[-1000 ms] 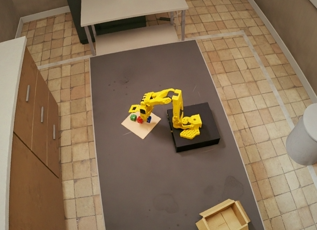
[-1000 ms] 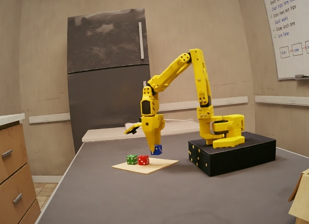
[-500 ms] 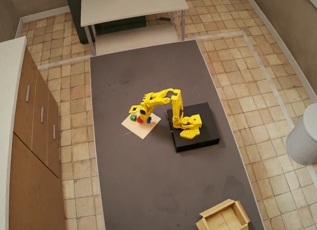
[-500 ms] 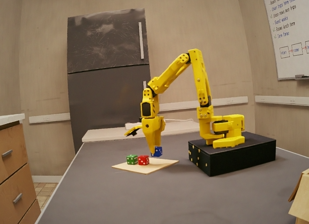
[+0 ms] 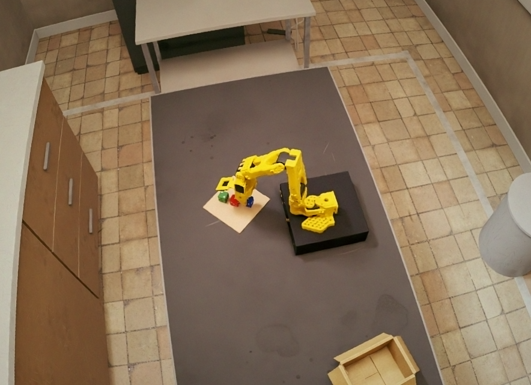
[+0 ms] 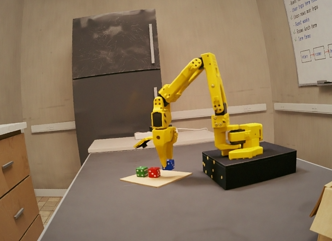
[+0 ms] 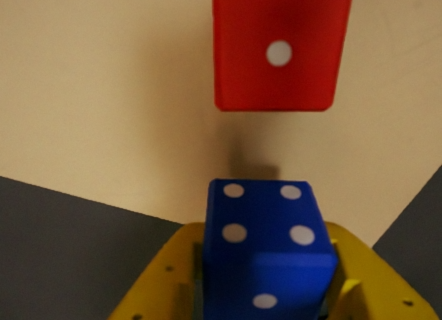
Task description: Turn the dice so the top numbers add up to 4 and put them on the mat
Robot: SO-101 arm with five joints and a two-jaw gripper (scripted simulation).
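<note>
My yellow gripper is shut on a blue die and holds it a little above the tan mat, over its right part. In the wrist view the blue die shows a four-pip face. A red die sits flat on the mat with one pip on top. A green die sits flat on the mat just left of the red one; I cannot read its top face.
The arm's black base block stands right of the mat on the grey table. An open cardboard box sits at the table's near right corner. A cabinet stands to the left.
</note>
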